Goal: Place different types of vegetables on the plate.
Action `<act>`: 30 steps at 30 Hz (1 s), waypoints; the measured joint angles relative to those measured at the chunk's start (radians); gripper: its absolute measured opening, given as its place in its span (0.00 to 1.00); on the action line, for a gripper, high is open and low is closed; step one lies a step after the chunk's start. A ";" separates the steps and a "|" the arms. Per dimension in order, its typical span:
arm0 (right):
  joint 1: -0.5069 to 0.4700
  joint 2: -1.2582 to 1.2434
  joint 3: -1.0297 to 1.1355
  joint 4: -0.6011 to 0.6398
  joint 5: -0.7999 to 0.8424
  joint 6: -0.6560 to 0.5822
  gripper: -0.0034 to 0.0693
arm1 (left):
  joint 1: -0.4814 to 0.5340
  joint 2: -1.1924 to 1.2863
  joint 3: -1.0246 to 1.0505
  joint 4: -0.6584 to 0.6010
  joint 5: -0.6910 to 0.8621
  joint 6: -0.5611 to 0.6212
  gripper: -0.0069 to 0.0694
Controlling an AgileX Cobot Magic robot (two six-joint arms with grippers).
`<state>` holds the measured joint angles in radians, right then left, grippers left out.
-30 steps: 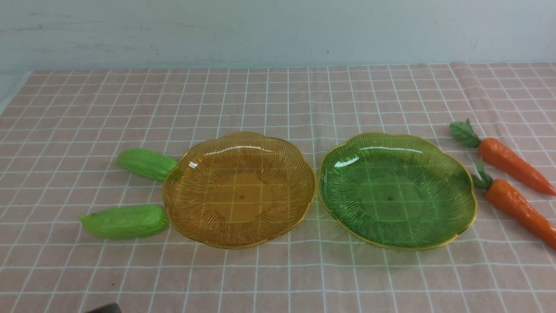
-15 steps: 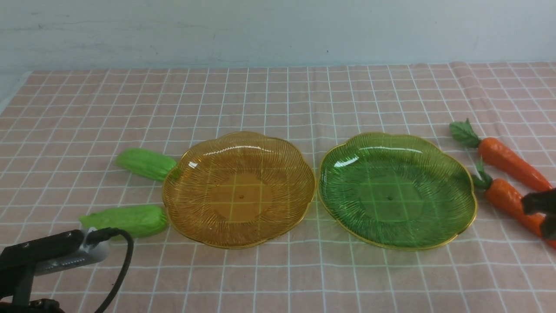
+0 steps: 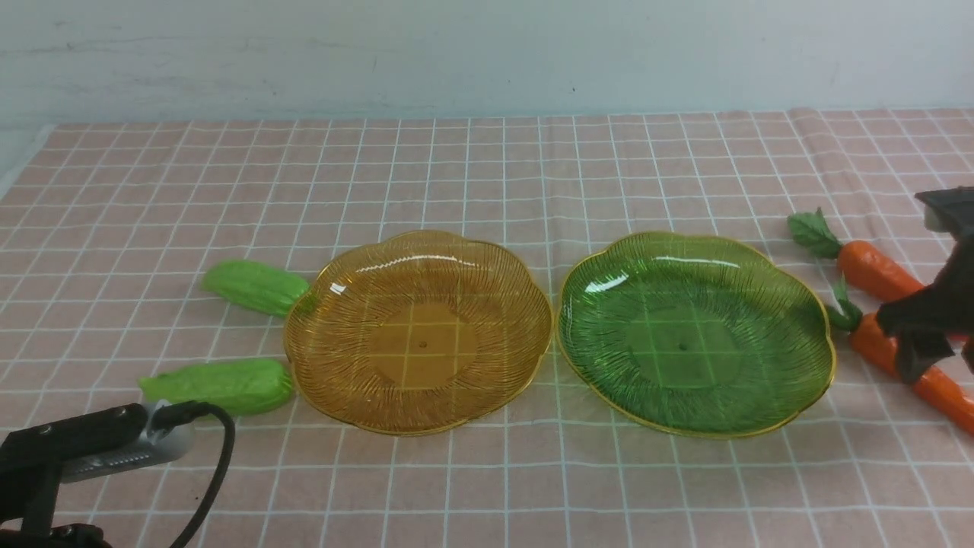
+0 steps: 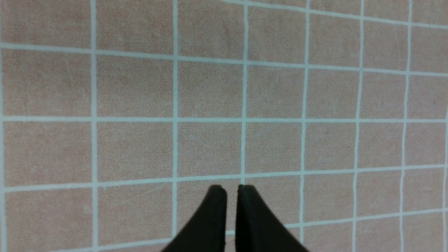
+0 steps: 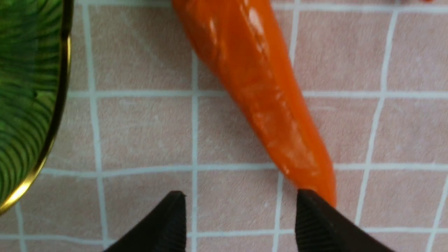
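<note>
My right gripper (image 5: 240,199) moved forward over the nearer carrot (image 5: 259,80), jaws apart, my left gripper (image 4: 231,189) closed, empty, above checked cloth (image 4: 133,147)

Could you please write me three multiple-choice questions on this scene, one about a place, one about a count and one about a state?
1. Where do the two green gourds lie?
A. On the cloth, on the robot's left of the amber plate
B. Inside the amber plate
C. Stacked on each other

2. How many carrots are there?
A. One
B. Two
C. Four

3. How is the right gripper?
A. Open, holding nothing
B. Shut on a carrot
C. Shut on a plate's rim

Answers:
1 A: both lie apart on the cloth by the amber plate's left rim.
2 B: two orange bodies with green tops show to the right of the green plate.
3 A: the right wrist view shows its fingertips spread, with bare cloth between them.
</note>
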<state>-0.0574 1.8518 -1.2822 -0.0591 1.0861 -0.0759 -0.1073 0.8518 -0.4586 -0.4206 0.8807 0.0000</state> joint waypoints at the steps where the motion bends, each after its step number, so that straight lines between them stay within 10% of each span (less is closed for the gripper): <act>1: 0.000 0.007 -0.001 0.000 -0.010 -0.015 0.71 | 0.000 0.000 0.000 0.000 0.000 0.000 0.13; 11: 0.000 0.113 -0.002 -0.043 -0.115 -0.076 0.74 | 0.000 0.000 0.000 0.001 0.000 -0.008 0.13; 18: 0.000 0.131 -0.015 -0.069 -0.083 -0.087 0.36 | 0.000 0.000 0.000 0.002 0.000 -0.008 0.13; 21: 0.000 0.105 -0.088 -0.071 0.040 -0.084 0.37 | 0.000 0.000 0.000 0.002 0.000 -0.008 0.13; 30: 0.072 0.045 -0.278 0.302 0.114 -0.112 0.37 | 0.000 0.000 0.000 0.003 0.000 -0.008 0.14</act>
<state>0.0146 1.8965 -1.5605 0.2431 1.2004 -0.1882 -0.1073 0.8518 -0.4586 -0.4175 0.8810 -0.0083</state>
